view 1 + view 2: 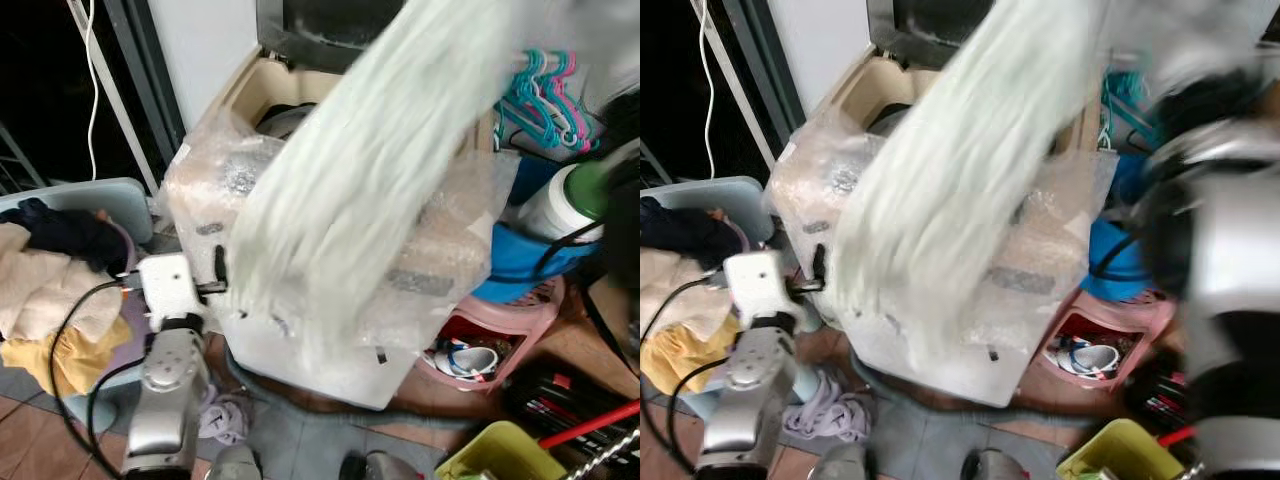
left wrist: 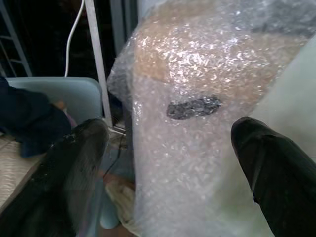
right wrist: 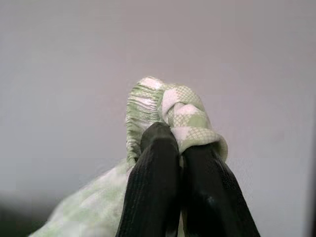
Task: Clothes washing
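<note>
A long pale green cloth [image 1: 350, 180] hangs blurred from the upper right, down across the front of the washing machine [image 1: 300, 330], which is wrapped in bubble wrap. The machine's open top [image 1: 285, 112] lies behind the cloth. My right gripper [image 3: 170, 136] is shut on a bunched fold of the green checked cloth [image 3: 168, 106], and the right arm [image 1: 1225, 250] is raised at the right, blurred. My left arm [image 1: 170, 370] reaches up at the lower left. The left gripper [image 2: 170, 133] stands open and empty close to the machine's bubble-wrapped side [image 2: 197, 163].
A light blue laundry basket [image 1: 125, 195] at the left holds dark, beige and yellow clothes [image 1: 45, 290]. At the right are teal and pink hangers [image 1: 540, 95], a blue bag [image 1: 525, 260], a pink basket [image 1: 520, 325] and a yellow bin [image 1: 500, 450]. A cloth [image 1: 225, 415] lies on the floor.
</note>
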Controlling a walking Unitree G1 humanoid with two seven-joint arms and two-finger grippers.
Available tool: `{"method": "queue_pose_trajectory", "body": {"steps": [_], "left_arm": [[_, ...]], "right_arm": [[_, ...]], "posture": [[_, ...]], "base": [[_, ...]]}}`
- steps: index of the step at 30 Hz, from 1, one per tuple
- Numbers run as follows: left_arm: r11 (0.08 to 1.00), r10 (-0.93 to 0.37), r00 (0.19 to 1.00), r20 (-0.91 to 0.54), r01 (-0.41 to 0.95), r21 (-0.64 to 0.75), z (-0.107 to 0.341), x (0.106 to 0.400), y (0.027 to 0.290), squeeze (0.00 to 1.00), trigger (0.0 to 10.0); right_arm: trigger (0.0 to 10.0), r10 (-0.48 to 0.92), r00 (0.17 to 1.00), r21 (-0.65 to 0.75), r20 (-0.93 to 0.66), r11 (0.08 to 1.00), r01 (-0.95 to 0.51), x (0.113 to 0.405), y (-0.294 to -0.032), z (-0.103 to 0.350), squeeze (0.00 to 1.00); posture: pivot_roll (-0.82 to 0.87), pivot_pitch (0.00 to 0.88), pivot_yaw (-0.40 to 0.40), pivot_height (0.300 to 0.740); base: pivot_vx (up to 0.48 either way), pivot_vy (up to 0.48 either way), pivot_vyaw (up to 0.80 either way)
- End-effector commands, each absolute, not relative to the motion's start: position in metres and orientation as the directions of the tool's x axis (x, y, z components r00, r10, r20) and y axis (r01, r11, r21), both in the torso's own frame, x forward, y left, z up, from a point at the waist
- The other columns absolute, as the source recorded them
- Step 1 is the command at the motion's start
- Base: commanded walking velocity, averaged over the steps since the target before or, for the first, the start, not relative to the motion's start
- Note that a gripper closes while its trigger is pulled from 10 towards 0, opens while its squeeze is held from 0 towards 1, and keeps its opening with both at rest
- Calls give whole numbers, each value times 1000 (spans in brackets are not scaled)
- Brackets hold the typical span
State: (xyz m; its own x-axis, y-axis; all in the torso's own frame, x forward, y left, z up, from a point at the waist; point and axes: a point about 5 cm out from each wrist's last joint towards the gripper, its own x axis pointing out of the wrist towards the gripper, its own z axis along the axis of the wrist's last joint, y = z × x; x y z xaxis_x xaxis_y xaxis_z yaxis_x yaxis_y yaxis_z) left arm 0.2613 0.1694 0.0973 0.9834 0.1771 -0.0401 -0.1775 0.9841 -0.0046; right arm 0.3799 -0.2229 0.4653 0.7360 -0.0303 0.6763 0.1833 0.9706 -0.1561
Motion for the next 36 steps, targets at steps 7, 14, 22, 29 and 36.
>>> {"method": "queue_pose_trajectory", "body": {"steps": [7, 14, 22, 29, 36], "left_arm": [[985, 172, 985, -22, -172, 8, 103, 265, 164, 0, 10000], [987, 161, 987, -22, -161, 12, 103, 267, 164, 0, 10000], [989, 151, 988, -20, -151, 11, 103, 271, 160, 0, 10000], [987, 161, 987, -19, -161, 1, 103, 273, 156, 0, 10000], [989, 149, 988, -33, -149, -5, 101, 273, 156, 0, 10000]], "right_arm": [[10000, 269, 862, -329, 430, 936, -128, 409, -198, 370, 0], [10000, 527, 795, -362, 299, 834, -416, 410, -168, 315, 0], [10000, 364, 877, -298, 314, 915, -273, 419, -162, 329, 0], [10000, 754, 453, 82, 475, 474, -877, 392, -48, 359, 0], [10000, 900, 401, -25, 170, 410, -912, 379, -50, 271, 0]], "posture": [[-32, 21, -11, 740], [-40, 20, 0, 740], [-49, 0, -1, 740], [-35, 0, -13, 740], [-45, 0, 1, 740]], "base": [[0, 0, 0], [0, 0, 0], [0, 0, 0], [0, 0, 0], [0, 0, 0]]}}
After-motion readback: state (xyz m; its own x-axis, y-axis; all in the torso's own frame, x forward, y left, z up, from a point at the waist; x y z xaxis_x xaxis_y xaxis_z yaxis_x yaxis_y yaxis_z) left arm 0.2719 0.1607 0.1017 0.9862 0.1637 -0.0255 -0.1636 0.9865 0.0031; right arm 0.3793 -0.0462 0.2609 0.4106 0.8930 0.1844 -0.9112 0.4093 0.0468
